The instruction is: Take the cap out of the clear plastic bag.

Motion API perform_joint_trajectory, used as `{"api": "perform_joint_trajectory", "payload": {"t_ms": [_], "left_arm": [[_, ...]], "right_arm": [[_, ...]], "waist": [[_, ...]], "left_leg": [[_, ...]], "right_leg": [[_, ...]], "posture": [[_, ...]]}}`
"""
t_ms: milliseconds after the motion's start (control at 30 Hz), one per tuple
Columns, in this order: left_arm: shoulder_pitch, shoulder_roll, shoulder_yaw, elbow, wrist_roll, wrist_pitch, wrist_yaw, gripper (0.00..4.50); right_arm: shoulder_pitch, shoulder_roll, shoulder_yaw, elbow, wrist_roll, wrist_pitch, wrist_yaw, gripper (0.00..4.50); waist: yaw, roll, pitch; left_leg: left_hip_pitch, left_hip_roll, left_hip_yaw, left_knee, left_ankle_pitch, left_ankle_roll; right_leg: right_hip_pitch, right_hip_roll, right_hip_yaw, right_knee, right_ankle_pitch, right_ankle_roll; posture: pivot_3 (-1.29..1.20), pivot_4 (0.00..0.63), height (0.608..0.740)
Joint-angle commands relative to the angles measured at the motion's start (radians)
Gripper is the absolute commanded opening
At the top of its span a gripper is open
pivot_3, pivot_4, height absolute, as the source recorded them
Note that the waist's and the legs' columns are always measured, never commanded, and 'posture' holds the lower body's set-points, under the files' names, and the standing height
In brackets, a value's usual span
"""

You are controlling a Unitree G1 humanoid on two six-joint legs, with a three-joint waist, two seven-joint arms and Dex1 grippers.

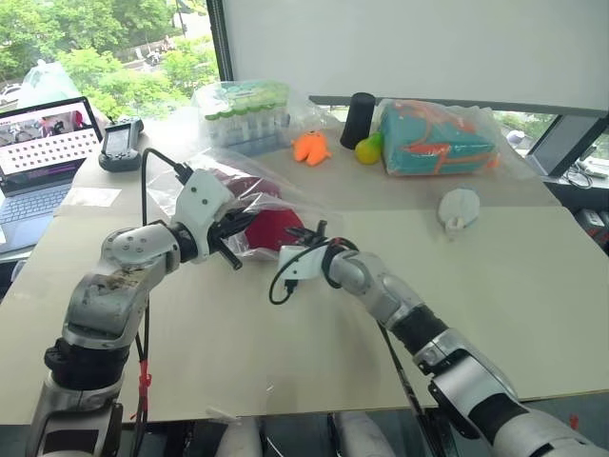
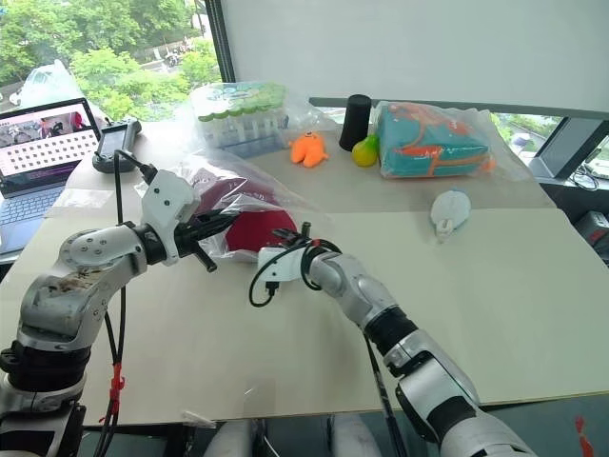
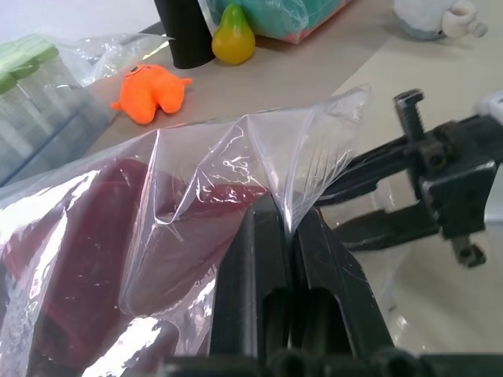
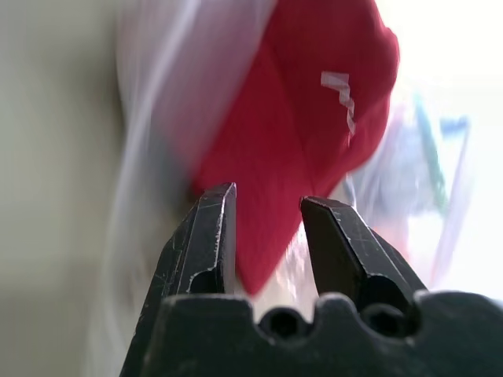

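Observation:
The maroon cap (image 1: 271,228) lies inside the clear plastic bag (image 1: 276,195) on the table, near the middle. My left gripper (image 3: 279,208) is shut on a pinched edge of the bag and holds it up off the table. From the right, my right gripper (image 1: 303,232) reaches into the bag's mouth. Its fingers (image 4: 208,228) stand apart, and the red edge of the cap (image 4: 291,141) shows in the gap between them. Crinkled plastic hides the far part of the cap.
At the back of the table stand a bagged tube rack (image 1: 243,114), an orange toy (image 1: 311,148), a black cylinder (image 1: 358,119), a yellow pear (image 1: 368,150) and a bagged teal box (image 1: 438,138). A white pouch (image 1: 461,209) lies right; a laptop (image 1: 43,152) left.

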Motion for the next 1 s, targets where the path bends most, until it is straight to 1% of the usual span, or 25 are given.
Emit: {"api": "perform_joint_trajectory", "payload": {"t_ms": [33,233,1000], "left_arm": [[-0.016,-0.004,0.013,-0.013,-0.005,-0.016,0.003,0.00],[-0.018,-0.010,0.009,-0.009,-0.003,-0.018,0.002,0.00],[-0.028,-0.010,0.010,-0.008,-0.001,-0.012,0.005,0.00]], "right_arm": [[0.027,-0.026,-0.023,-0.075,0.010,-0.001,0.015,1.81],[0.022,-0.023,-0.008,-0.049,-0.024,-0.010,-0.011,1.81],[-0.132,0.146,0.030,0.164,-0.051,-0.022,-0.121,1.81]], "waist": [[0.000,0.000,0.000],[-0.004,0.000,0.000],[-0.003,0.000,0.000]], "left_leg": [[0.000,0.000,0.000,0.000,0.000,0.000],[0.000,0.000,0.000,0.000,0.000,0.000],[0.000,0.000,0.000,0.000,0.000,0.000]], "right_leg": [[0.000,0.000,0.000,0.000,0.000,0.000],[0.000,0.000,0.000,0.001,0.000,0.000],[0.000,0.000,0.000,0.000,0.000,0.000]], "posture": [[0.00,0.150,0.740],[0.00,0.150,0.740],[0.00,0.150,0.740]]}}
